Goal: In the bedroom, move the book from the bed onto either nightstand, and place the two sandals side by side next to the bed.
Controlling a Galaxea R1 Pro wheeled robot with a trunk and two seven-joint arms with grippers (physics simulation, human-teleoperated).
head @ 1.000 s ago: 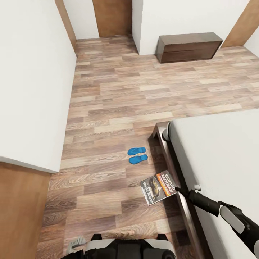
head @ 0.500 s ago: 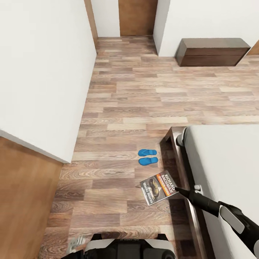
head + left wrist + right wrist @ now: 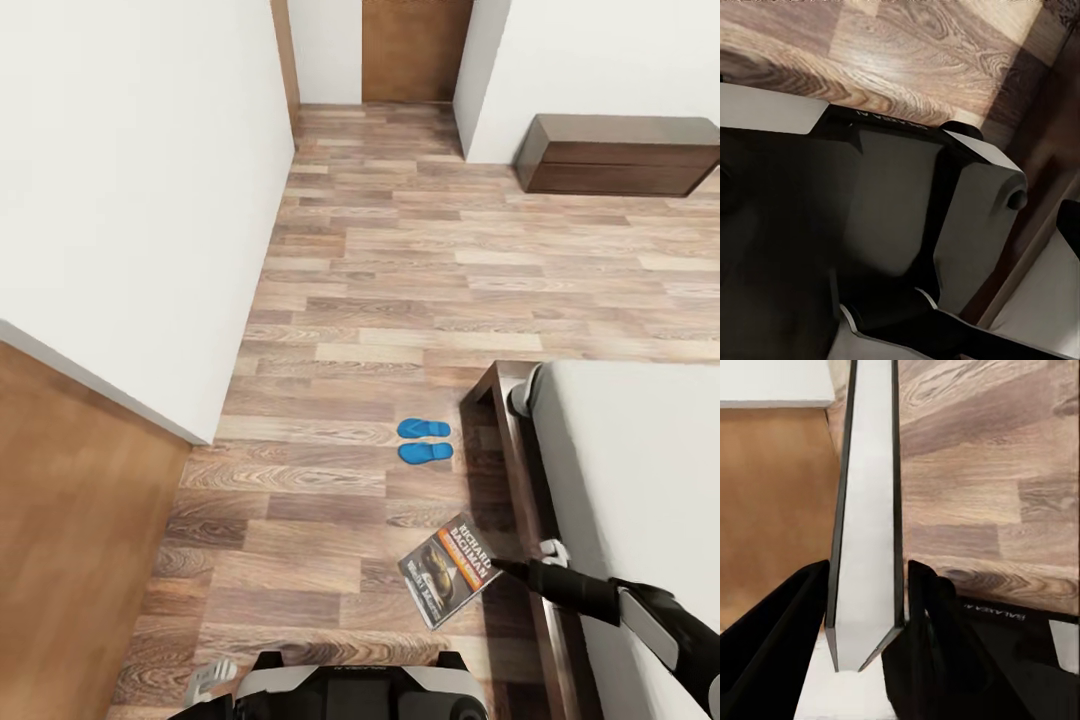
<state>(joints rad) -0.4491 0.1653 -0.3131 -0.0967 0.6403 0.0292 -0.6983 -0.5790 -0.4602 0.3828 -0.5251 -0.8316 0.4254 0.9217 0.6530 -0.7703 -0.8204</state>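
1. Book (image 3: 449, 570) held out over the plank floor (image 3: 400, 260), pinched at its corner by the right gripper (image 3: 497, 567) at the end of a dark arm reaching in from the bed side.
2. From the right wrist, the book (image 3: 866, 517) stands edge-on, its pale page block clamped between the two dark fingers (image 3: 930, 607), which press against both covers.
3. The cover faces up toward the head camera: dark, with an orange band, white lettering and a small picture.
4. The bed (image 3: 640, 470) lies to the right, its dark wooden frame running alongside the book and its grey mattress bare at this corner.
5. The two sandals (image 3: 424, 440) sit on the floor just beside the bed frame's corner, bright blue, parallel and close together, a little beyond the book.
6. A low chest of drawers (image 3: 620, 155) stands well apart, against the far white wall.
7. The left gripper (image 3: 210, 680) shows as a pale tip low by the robot's trunk; whether its pincer is wide or closed, I cannot tell.
8. The left wrist looks onto the robot's own grey and black body (image 3: 907, 217), with floor planks beyond.
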